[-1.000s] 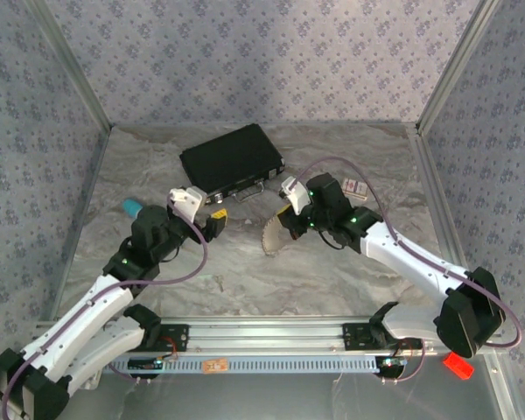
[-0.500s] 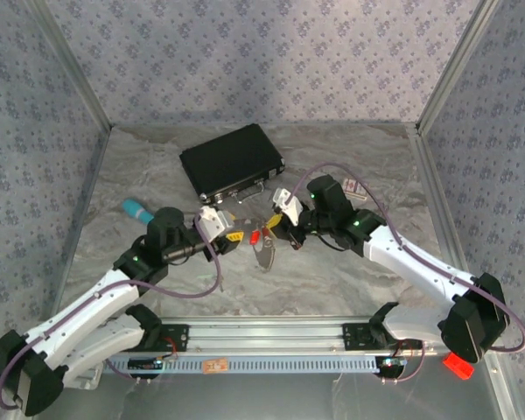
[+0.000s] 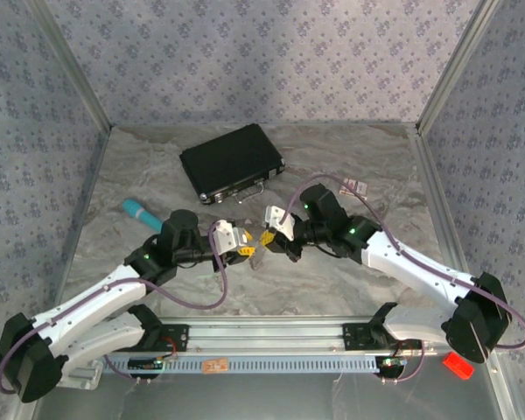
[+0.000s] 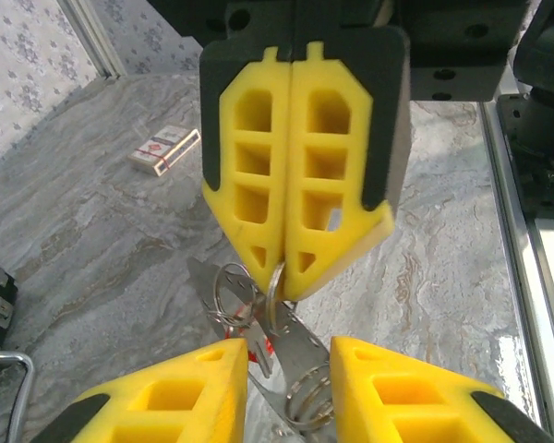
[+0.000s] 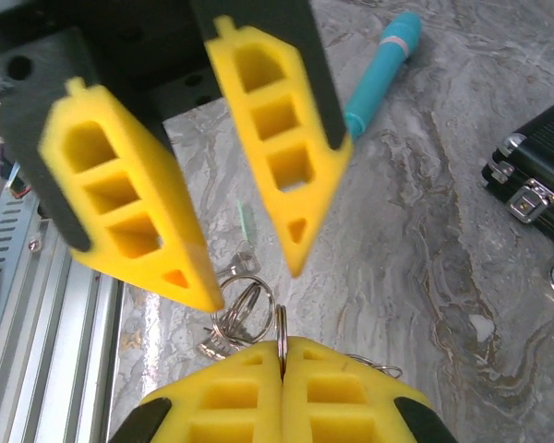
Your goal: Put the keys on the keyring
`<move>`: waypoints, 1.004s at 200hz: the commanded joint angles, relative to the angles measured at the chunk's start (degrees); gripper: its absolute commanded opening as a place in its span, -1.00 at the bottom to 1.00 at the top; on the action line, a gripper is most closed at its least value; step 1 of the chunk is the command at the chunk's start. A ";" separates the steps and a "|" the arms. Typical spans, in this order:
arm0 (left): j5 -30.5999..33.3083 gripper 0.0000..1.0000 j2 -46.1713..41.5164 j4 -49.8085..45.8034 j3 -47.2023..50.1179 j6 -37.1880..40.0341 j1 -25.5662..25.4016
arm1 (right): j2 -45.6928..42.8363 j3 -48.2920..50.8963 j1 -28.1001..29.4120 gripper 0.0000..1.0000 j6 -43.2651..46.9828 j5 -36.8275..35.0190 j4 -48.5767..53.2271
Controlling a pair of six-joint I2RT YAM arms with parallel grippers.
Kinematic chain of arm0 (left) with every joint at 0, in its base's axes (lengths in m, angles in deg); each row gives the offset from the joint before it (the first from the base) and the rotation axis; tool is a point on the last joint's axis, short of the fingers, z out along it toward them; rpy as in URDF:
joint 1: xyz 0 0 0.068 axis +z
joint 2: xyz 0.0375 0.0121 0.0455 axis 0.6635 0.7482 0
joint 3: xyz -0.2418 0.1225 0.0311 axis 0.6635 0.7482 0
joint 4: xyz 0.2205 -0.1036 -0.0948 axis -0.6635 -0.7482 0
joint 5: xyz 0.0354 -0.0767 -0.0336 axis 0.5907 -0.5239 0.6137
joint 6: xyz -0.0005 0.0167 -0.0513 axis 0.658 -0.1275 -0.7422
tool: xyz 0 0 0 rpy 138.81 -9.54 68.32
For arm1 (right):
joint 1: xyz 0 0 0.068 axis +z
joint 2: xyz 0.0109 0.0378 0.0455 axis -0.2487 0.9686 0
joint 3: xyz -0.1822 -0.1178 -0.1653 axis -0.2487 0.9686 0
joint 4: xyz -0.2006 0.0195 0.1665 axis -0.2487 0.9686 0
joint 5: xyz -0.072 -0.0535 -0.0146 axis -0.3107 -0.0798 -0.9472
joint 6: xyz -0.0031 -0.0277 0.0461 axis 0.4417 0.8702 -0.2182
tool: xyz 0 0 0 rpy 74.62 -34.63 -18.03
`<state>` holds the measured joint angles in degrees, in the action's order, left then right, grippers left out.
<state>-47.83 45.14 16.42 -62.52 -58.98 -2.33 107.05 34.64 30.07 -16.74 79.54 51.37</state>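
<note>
Facing each other tip to tip above the middle of the desk, the two hands nearly touch. The right hand has its fingers pressed together on a thin wire hoop held edge-on, seemingly the keyring. The keys, silvery with a speck of red, sit just below that grip, between the parted fingers of the left hand. Whether those pads touch the metal is unclear.
</note>
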 commanded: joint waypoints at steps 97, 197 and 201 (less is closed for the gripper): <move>-4.37 -0.75 1.66 -0.23 -1.11 1.27 -0.42 | -0.69 -1.22 3.06 -1.00 3.63 0.10 0.22; -4.65 -1.00 0.22 -1.03 -0.38 2.15 -0.44 | -8.68 4.94 -1.92 -0.29 -2.50 -3.97 -4.07; -4.67 -1.00 0.29 -0.99 -0.34 2.19 -0.46 | -9.22 5.33 -1.96 -0.29 -2.37 -4.60 -3.99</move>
<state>-50.80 46.60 14.69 -62.52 -58.04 -2.44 102.17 37.50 29.54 -16.96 77.66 49.12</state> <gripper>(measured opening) 0.045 0.351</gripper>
